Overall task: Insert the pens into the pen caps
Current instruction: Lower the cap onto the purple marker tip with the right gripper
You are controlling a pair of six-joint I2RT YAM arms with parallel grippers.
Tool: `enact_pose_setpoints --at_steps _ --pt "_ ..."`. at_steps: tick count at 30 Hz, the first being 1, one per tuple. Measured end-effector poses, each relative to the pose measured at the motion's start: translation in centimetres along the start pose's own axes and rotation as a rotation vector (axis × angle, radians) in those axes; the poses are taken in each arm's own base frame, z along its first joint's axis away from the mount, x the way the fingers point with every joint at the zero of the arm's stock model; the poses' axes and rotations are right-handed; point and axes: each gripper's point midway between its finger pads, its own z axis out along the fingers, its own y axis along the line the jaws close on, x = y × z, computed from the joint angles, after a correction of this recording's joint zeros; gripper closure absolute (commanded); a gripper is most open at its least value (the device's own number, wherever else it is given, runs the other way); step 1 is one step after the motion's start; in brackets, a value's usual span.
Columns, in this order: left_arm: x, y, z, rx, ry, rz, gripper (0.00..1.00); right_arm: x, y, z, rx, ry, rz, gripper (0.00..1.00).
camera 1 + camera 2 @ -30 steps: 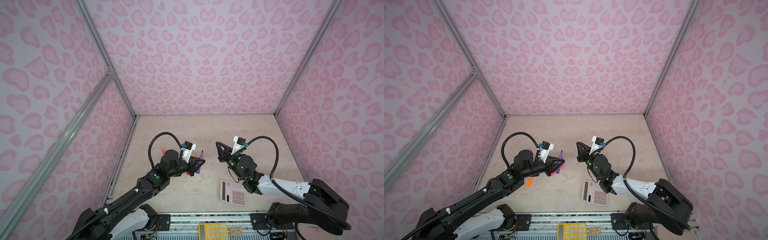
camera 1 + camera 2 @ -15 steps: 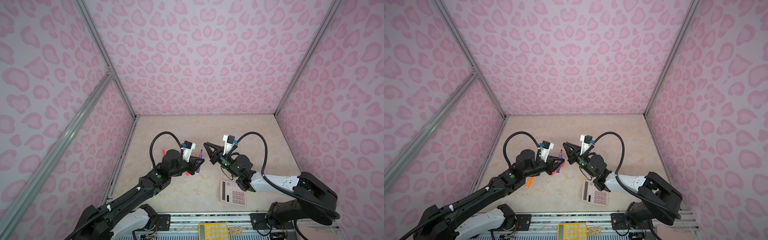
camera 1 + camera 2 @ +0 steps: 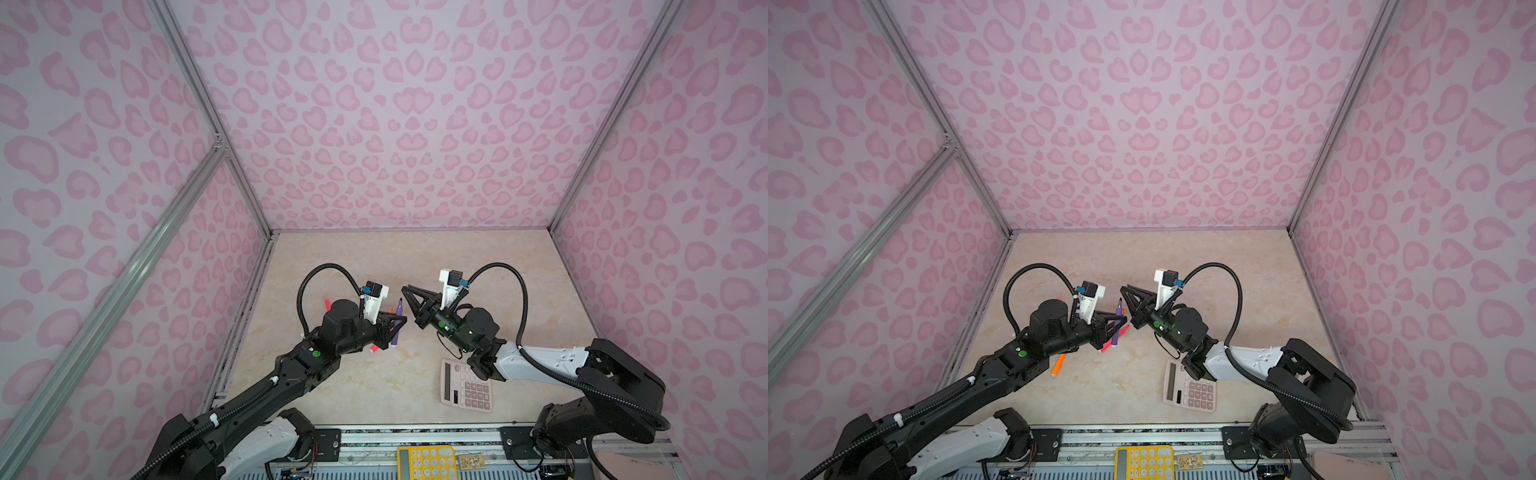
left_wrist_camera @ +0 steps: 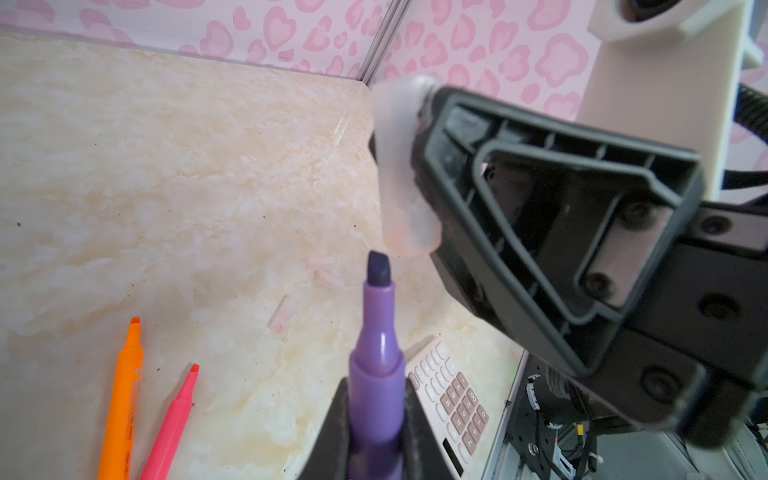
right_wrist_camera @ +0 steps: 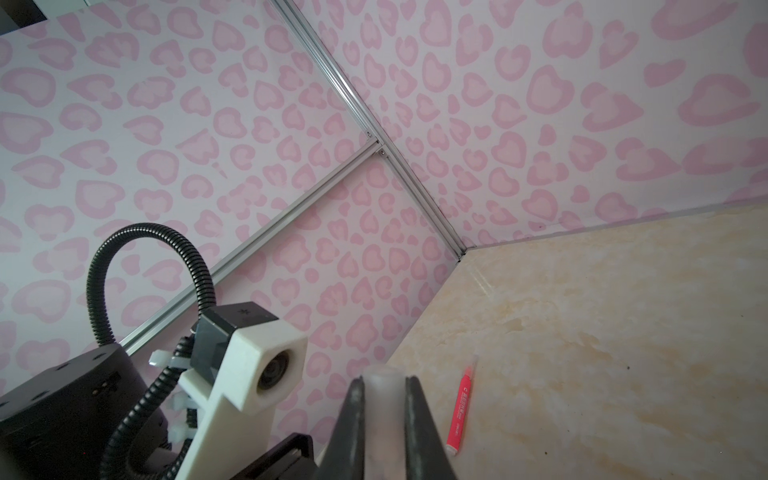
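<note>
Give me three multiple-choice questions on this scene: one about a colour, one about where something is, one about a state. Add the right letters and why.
1. The pen in the left gripper is: A) orange; B) purple; C) green.
2. The pink calculator lies: A) near the front, right of the middle; B) in the far left corner; C) against the back wall.
3. The right gripper is: A) open and empty; B) shut on an orange marker; C) shut on a clear cap.

Answers:
1 B: the left wrist view shows a purple barrel between the jaws.
2 A: both top views show it there.
3 C: the right wrist view shows the cap pinched between the jaws.
</note>
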Motion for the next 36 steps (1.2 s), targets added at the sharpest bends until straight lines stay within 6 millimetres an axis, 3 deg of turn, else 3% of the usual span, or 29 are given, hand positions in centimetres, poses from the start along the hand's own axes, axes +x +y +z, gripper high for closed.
enact_pose_setpoints --at_steps 16,25,36 --pt "0.0 0.0 -0.1 0.0 -0.001 0.001 0.97 -0.1 0.3 1.2 -0.005 -0.002 -0.003 1.0" --pt "-0.3 0.2 -0.6 -0.024 -0.017 0.003 0.97 1.5 0.8 1.0 -0.006 0.026 0.005 1.0" --pt "-0.5 0.5 -1.0 -0.056 -0.03 0.006 0.97 2.2 1.1 0.7 0.002 0.023 0.008 1.0"
